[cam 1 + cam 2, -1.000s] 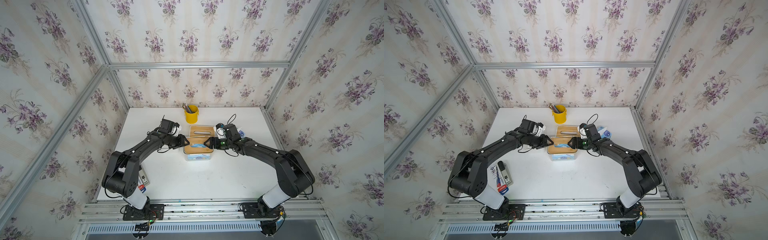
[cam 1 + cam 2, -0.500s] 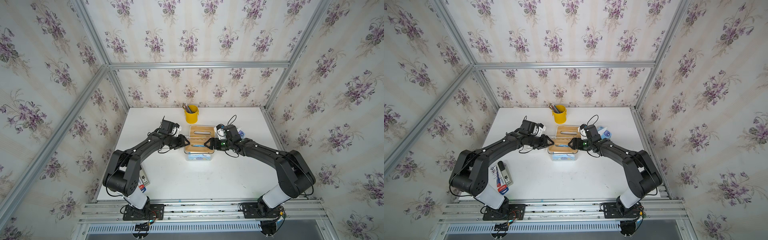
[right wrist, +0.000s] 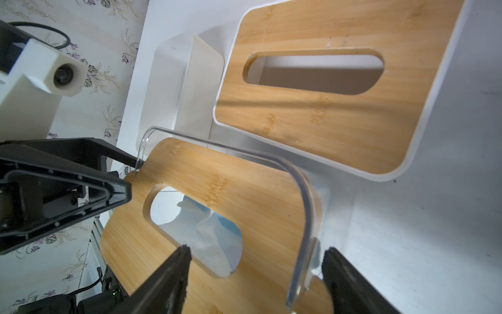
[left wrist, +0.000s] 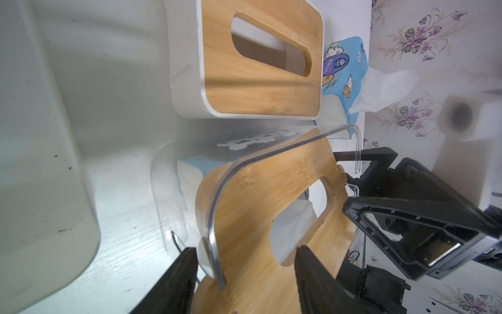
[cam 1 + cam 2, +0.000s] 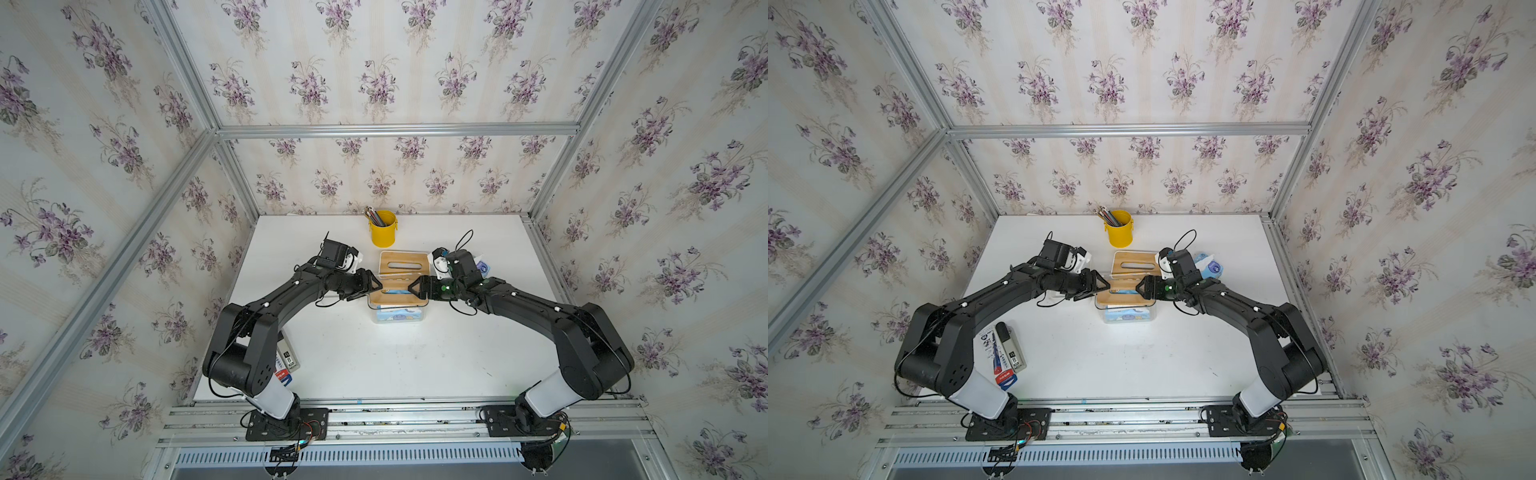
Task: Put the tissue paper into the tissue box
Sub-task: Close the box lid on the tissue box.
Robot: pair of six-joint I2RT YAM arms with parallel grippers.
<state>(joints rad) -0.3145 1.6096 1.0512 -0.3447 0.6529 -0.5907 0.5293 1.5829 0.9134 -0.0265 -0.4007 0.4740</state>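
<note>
A clear tissue box (image 5: 397, 309) stands mid-table with a blue tissue paper pack (image 5: 397, 318) inside. Its bamboo lid (image 4: 260, 190) lies askew on it, partly below the clear rim (image 3: 304, 195), and white tissue (image 3: 201, 233) shows through the slot. My left gripper (image 5: 374, 286) (image 4: 247, 271) is open at the lid's left end, one finger outside the clear wall and the other over the slot. At the lid's right end my right gripper (image 5: 413, 287) (image 3: 255, 274) is open the same way. Neither pinches the lid.
A white box with a bamboo lid (image 5: 403, 264) stands just behind the clear one. A second blue tissue pack (image 5: 1210, 266) lies behind my right wrist. A yellow pencil cup (image 5: 382, 232) is at the back, and flat packets (image 5: 1005, 349) lie by the left arm's base.
The left gripper's jaws have spread wider at the lid's end. Both arms and the boxes stay about where they were.
</note>
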